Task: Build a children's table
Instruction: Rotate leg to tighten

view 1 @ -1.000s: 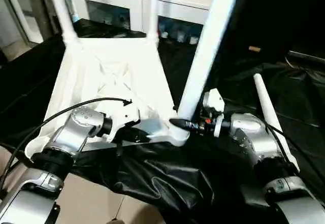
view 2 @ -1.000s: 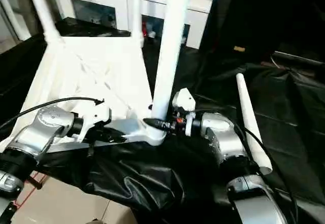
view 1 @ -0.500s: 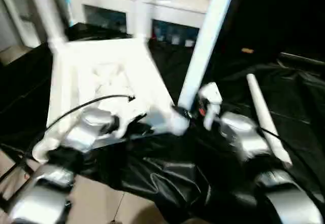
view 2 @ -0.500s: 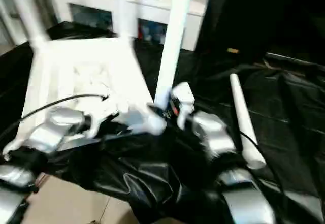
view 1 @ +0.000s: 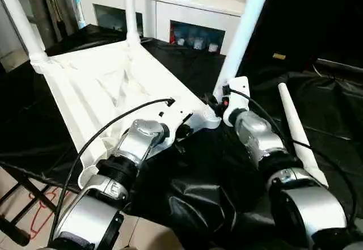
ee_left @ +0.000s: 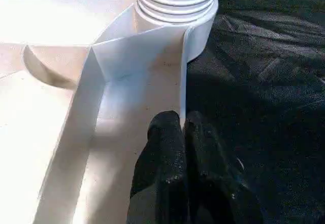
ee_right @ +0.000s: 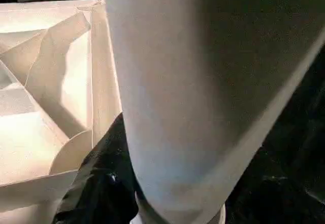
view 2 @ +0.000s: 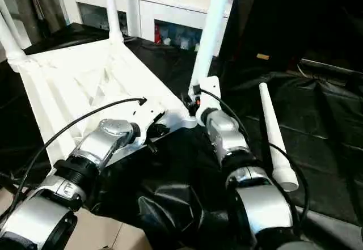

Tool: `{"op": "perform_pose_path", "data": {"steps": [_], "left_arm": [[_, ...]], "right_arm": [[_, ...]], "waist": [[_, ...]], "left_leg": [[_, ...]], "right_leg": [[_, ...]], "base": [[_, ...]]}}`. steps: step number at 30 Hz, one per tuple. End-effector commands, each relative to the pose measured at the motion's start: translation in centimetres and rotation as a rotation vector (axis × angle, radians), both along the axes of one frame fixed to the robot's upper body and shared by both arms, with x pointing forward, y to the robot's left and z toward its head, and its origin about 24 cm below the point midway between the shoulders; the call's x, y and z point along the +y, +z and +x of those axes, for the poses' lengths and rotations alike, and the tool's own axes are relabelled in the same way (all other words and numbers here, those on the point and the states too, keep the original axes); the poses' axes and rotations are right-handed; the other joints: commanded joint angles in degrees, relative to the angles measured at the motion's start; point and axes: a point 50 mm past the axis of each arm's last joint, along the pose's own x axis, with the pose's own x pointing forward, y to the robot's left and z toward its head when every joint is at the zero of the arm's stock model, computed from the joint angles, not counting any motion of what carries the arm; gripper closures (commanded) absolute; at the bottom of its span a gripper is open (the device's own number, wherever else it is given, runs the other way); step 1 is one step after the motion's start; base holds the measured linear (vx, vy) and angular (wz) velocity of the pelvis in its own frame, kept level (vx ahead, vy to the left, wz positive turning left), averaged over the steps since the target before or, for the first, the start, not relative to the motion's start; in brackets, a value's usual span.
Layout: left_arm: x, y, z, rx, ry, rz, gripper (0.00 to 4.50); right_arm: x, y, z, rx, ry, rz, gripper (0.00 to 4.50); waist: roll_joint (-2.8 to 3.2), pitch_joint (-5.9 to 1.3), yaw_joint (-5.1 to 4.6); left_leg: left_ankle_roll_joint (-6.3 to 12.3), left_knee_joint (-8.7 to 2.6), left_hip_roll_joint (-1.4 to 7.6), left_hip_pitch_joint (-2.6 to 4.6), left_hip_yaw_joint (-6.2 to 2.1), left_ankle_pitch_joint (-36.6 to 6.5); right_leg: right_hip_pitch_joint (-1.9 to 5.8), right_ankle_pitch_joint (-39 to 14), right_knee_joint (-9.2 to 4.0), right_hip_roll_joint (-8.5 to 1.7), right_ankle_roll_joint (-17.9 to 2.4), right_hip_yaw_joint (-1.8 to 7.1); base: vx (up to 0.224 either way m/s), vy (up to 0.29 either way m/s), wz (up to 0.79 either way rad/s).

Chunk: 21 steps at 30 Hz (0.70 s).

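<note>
Tabletop (view 1: 108,85) lies underside up on the black sheet (view 1: 198,187), left of centre. Three legs stand upright in its corner sockets: far-left leg (view 1: 20,20), far leg (view 1: 129,9), near-right leg (view 1: 244,29). A fourth leg (view 1: 298,134) lies loose on the sheet, right of the tabletop. A cabinet (view 1: 164,12) stands behind, on the far side. The near-left corner overhangs the sheet's near edge.
</note>
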Motion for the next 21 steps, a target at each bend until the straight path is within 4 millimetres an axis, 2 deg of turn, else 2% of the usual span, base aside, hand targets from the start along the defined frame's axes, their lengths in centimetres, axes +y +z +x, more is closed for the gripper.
{"op": "perform_pose_path", "data": {"steps": [1,3,6,7,9,11,14,15,16,18,19,21], "left_arm": [[-0.9,2.3,1.1,-0.089,0.012,-0.028,4.50],[-0.9,2.4,1.1,-0.090,0.007,-0.033,4.50],[-1.0,2.5,1.0,-0.096,-0.006,-0.040,4.50],[-1.1,2.6,1.0,-0.100,-0.018,-0.045,4.50],[-1.1,2.7,0.8,-0.105,-0.039,-0.051,4.50],[-1.1,2.7,0.8,-0.107,-0.052,-0.053,4.50],[-1.0,2.8,0.7,-0.103,-0.065,-0.056,4.50],[-0.9,2.8,0.6,-0.102,-0.071,-0.058,4.50],[-0.9,2.9,0.6,-0.101,-0.081,-0.060,4.50],[-0.8,3.0,0.5,-0.104,-0.108,-0.064,4.50],[-0.8,3.0,0.4,-0.104,-0.115,-0.065,4.50],[-0.6,3.1,0.4,-0.105,-0.125,-0.064,4.50]], "right_arm": [[2.6,-6.0,-3.6,0.293,0.100,-0.013,2.64],[2.6,-6.0,-3.5,0.295,0.100,-0.017,2.64],[2.6,-5.9,-3.5,0.293,0.101,-0.007,2.64],[2.6,-5.8,-3.4,0.289,0.102,0.000,2.29],[2.5,-5.2,-3.0,0.274,0.099,0.041,2.29],[2.4,-5.0,-2.8,0.262,0.102,0.046,1.86],[2.4,-4.5,-2.5,0.238,0.105,0.056,1.79],[2.4,-4.2,-2.4,0.224,0.114,0.055,1.63],[2.5,-3.8,-2.2,0.204,0.128,0.060,1.39],[2.6,-3.3,-2.0,0.184,0.156,0.080,1.35],[2.6,-3.2,-2.0,0.180,0.162,0.084,1.35],[2.5,-3.0,-1.9,0.171,0.176,0.089,0.95]], "waist": [[0.84,-2.29,0.07],[1.00,-2.24,-0.04],[0.92,-2.20,-0.14],[0.99,-2.21,-0.11],[1.00,-2.19,-0.19],[1.03,-2.17,-0.12],[0.98,-2.30,-0.08],[1.05,-2.36,-0.14],[1.37,-2.49,-0.02],[1.31,-2.49,-0.11],[1.28,-2.66,-0.05],[1.42,-2.75,-0.04]], "left_leg": [[-0.44,-3.84,1.43,0.01,-0.62,-20.8],[-0.80,-3.94,1.43,0.03,-0.78,-22.1],[-0.84,-3.95,1.44,0.16,-0.81,-23.0],[-0.82,-3.98,1.44,0.13,-0.80,-23.0],[-0.74,-4.03,1.48,0.13,-0.83,-23.4],[-0.72,-4.05,1.48,0.07,-0.84,-23.1],[-0.58,-4.01,1.52,-0.09,-0.77,-22.2],[-0.57,-4.11,1.59,-0.37,-0.84,-20.7],[-0.51,-3.95,1.58,-0.41,-0.71,-19.2],[-0.21,-3.85,1.53,-0.58,-0.52,-18.2],[0.04,-3.78,1.54,-0.85,-0.52,-16.5],[0.51,-3.52,1.49,-1.13,-0.34,-13.7]], "right_leg": [[1.25,-21.7,-5.77,-4.72,-8.1,2.80],[1.13,-23.6,-5.97,-4.79,-7.5,2.78],[0.94,-24.4,-6.09,-4.78,-7.3,2.79],[0.92,-24.3,-6.13,-4.76,-7.2,2.83],[0.88,-24.4,-6.13,-4.77,-7.2,2.82],[0.89,-24.3,-6.17,-4.84,-7.3,2.85],[1.03,-23.2,-6.09,-4.98,-7.7,2.89],[1.31,-21.3,-5.69,-4.89,-8.3,2.89],[1.34,-18.9,-5.49,-4.91,-8.8,2.97],[1.40,-16.8,-5.34,-4.79,-9.5,3.02],[1.73,-14.5,-4.98,-4.80,-10.1,3.00],[1.86,-10.3,-4.59,-4.68,-11.0,2.96]], "base": [[0.000,0.000,0.00],[0.000,0.000,0.00],[0.000,0.000,0.00],[0.000,0.000,0.00],[0.000,0.000,0.00],[0.000,0.000,0.00],[0.000,0.000,0.00],[0.000,0.000,0.00],[0.000,0.000,0.00],[0.000,0.000,0.00],[0.000,0.000,0.00],[0.000,0.000,0.00]]}}
